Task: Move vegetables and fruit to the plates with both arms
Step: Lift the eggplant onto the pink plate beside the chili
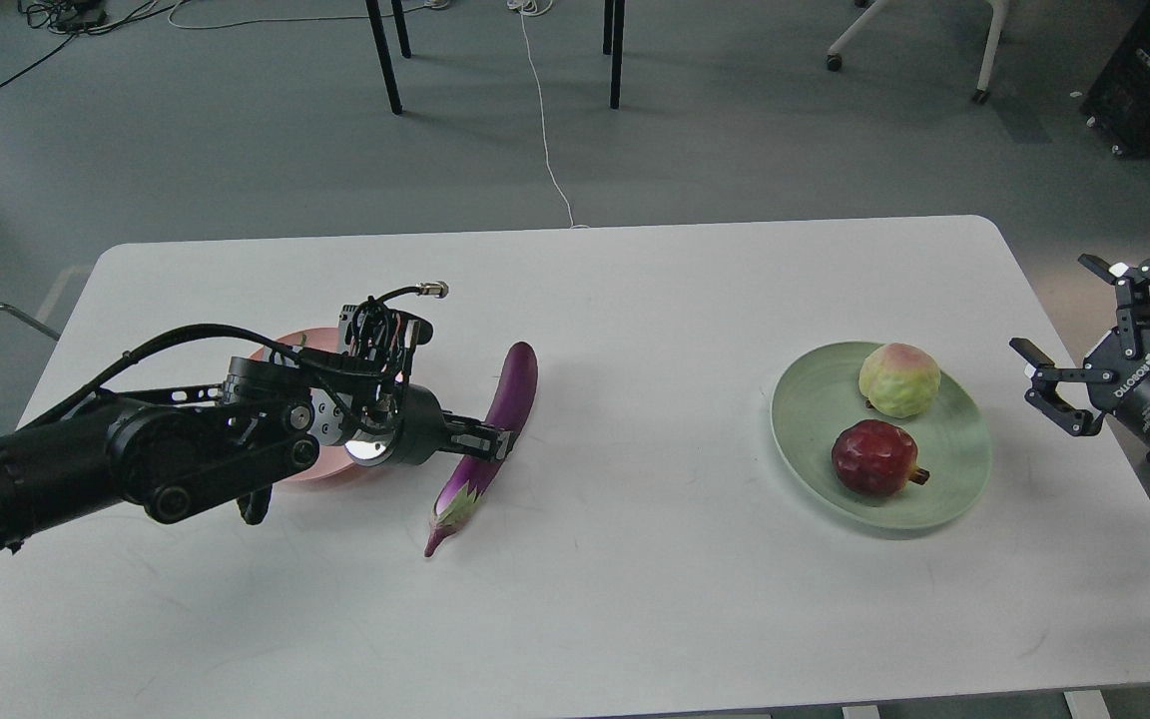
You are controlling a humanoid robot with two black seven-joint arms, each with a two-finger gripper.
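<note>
The purple eggplant point(495, 439) lies on the white table point(635, 599) left of centre, its calyx toward me. My left gripper point(491, 441) reaches in from the left and its fingers are closed around the eggplant's middle. The pink plate point(327, 467) sits just behind and left of it, mostly hidden by my left arm. The red chili pepper is not in view. The mint green plate point(964, 449) at the right holds the yellow-green fruit point(899, 379) and the pomegranate point(874, 457). My right gripper point(1069, 320) is open and empty, off the table's right edge.
Black table legs point(385, 60) and a white cable point(545, 130) are on the grey floor behind the table. A chair base point(979, 60) stands at the back right and a black case point(1149, 80) at the far right.
</note>
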